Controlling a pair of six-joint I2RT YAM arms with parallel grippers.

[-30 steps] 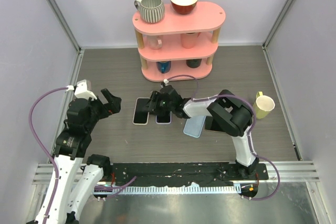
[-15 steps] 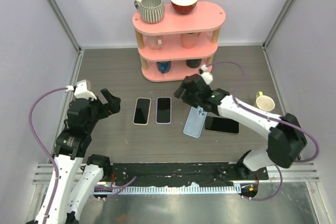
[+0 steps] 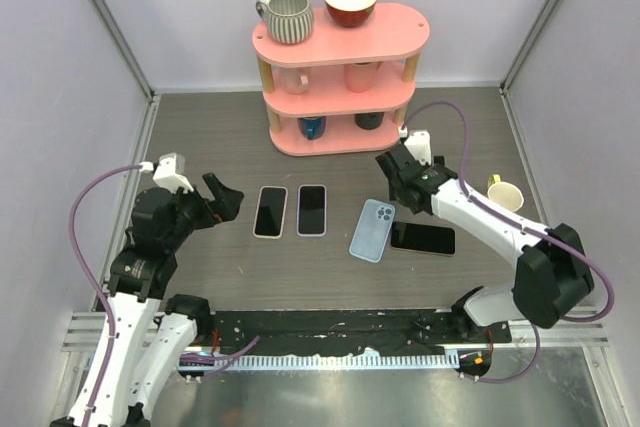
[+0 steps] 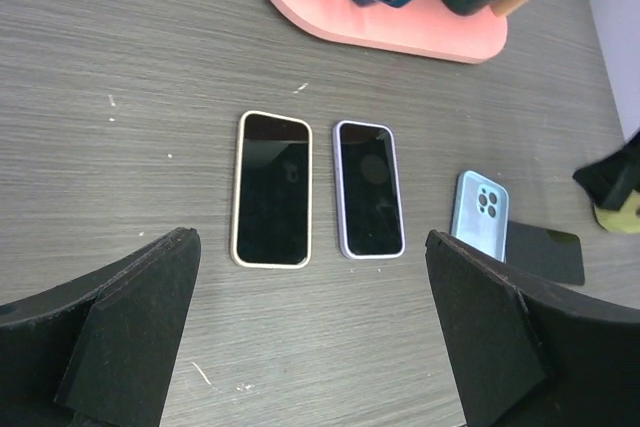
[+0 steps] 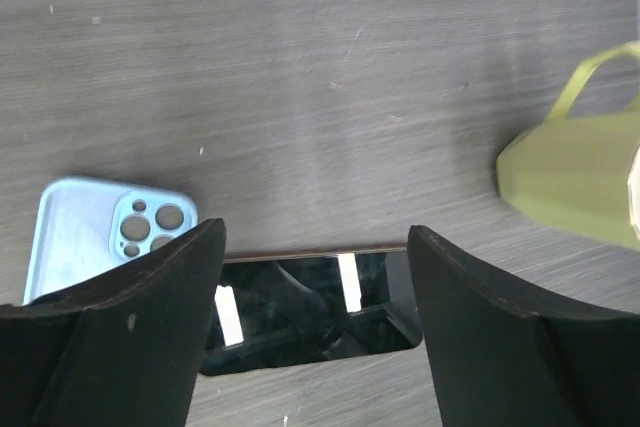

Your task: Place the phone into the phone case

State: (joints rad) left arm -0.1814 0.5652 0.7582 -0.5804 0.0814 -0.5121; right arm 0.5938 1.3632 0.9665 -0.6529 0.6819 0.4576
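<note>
A light blue phone case (image 3: 370,230) lies camera holes up at mid table; it also shows in the left wrist view (image 4: 481,215) and the right wrist view (image 5: 100,237). A bare black phone (image 3: 424,238) lies crosswise just right of it, touching or slightly under its edge. My right gripper (image 3: 400,183) is open and empty, hovering just behind that phone (image 5: 310,312), which shows between its fingers (image 5: 130,347). My left gripper (image 3: 222,203) is open and empty at the left, its fingers (image 4: 120,327) framing the table near two cased phones.
A cream-cased phone (image 3: 270,211) and a lilac-cased phone (image 3: 312,209) lie side by side, screens up. A pink three-tier shelf (image 3: 340,47) with mugs and a bowl stands at the back. A yellow-green mug (image 3: 503,202) lies at the right, close to my right arm.
My right arm has swung from over the two cased phones to the right, ending above the black phone. The left gripper has shifted slightly to the right. Nothing was picked up.
</note>
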